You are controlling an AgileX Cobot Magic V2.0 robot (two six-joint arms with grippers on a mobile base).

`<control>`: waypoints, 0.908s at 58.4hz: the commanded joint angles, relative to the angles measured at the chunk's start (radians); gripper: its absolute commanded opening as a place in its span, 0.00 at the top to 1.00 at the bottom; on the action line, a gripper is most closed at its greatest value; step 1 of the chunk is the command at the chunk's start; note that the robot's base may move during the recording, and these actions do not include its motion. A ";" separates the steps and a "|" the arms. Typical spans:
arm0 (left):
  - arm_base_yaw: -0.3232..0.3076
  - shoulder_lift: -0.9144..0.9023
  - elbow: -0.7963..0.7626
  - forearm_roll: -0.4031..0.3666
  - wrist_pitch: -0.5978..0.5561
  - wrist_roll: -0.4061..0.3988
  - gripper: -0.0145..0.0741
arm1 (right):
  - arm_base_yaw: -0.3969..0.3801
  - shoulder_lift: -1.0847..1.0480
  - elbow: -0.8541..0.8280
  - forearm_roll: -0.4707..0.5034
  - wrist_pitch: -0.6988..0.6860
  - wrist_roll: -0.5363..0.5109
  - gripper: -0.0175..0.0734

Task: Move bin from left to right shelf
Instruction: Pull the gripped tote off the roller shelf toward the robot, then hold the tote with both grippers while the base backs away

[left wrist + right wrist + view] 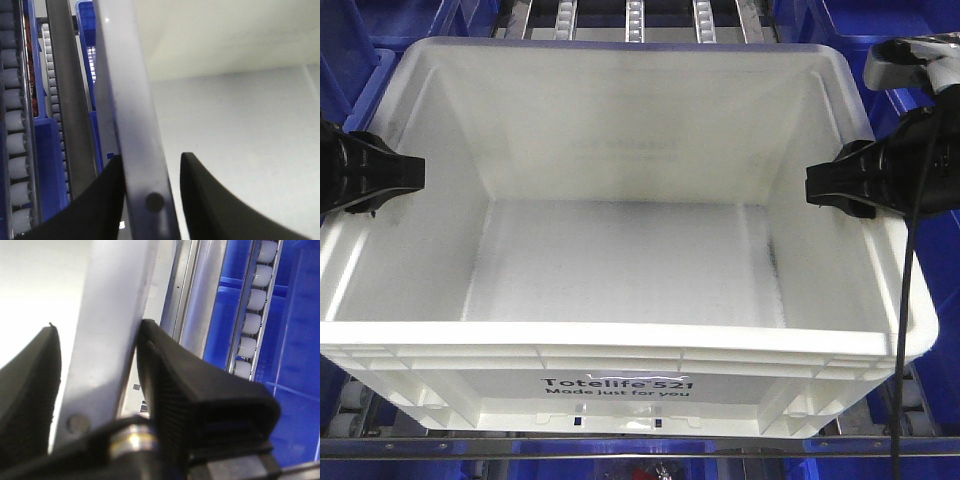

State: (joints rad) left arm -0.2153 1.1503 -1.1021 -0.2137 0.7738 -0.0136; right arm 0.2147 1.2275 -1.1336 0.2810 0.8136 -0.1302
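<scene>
The bin [620, 270], a large white tote with black "Totelife 521" print on its near wall, fills the front view and holds nothing. My left gripper [415, 175] is at its left rim and my right gripper [815, 185] at its right rim. In the left wrist view the left gripper [150, 160] straddles the rim [130, 100]: the outer finger touches it and a narrow gap shows beside the inner finger. The right gripper [95, 330] straddles the right rim [115, 315] the same way, outer finger against it, a bright sliver by the inner one.
Dark blue totes [350, 40] flank the bin on both sides and behind. Roller tracks [635, 15] run under and beyond it, with rollers [12, 125] close outside the left rim and rollers [252, 305] outside the right. A black cable [910, 300] hangs over the bin's right corner.
</scene>
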 commanded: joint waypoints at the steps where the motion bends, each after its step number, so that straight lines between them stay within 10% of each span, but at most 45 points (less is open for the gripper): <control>1: -0.015 -0.040 -0.049 -0.107 -0.111 0.028 0.84 | 0.004 -0.033 -0.048 0.058 -0.111 -0.027 0.81; 53: -0.015 -0.040 -0.049 -0.107 -0.111 0.028 0.84 | 0.004 -0.033 -0.048 0.058 -0.110 -0.027 0.81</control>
State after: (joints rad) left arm -0.2153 1.1503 -1.1021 -0.2137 0.7738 -0.0117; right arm 0.2147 1.2275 -1.1336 0.2810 0.8156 -0.1293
